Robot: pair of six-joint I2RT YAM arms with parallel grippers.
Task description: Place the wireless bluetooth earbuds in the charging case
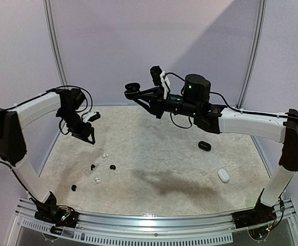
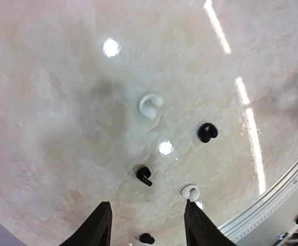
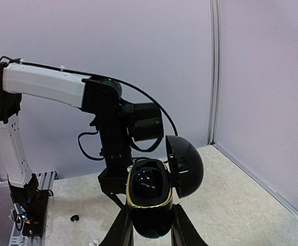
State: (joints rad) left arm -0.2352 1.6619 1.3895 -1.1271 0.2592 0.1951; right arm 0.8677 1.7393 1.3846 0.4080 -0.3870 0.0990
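Several tiny earbuds lie on the table at the left: white (image 1: 105, 155), black (image 1: 93, 167), black (image 1: 112, 167), white (image 1: 97, 180) and black (image 1: 74, 187). My left gripper (image 1: 86, 136) hangs open and empty above them. In the left wrist view it (image 2: 149, 228) frames a black earbud (image 2: 143, 175), a white one (image 2: 190, 191) and another black one (image 2: 146, 238). My right gripper (image 1: 141, 95) is raised high at the back and shut on an open black charging case (image 1: 133, 88). The right wrist view shows this case (image 3: 149, 197) with its gold rim and its lid (image 3: 185, 166) swung open.
A closed black case (image 1: 204, 145) and a white case (image 1: 223, 176) lie on the right of the table. Further earbuds, white (image 2: 150, 104) and black (image 2: 207, 131), lie beyond the left fingers. The metal rail (image 1: 154, 221) runs along the near edge.
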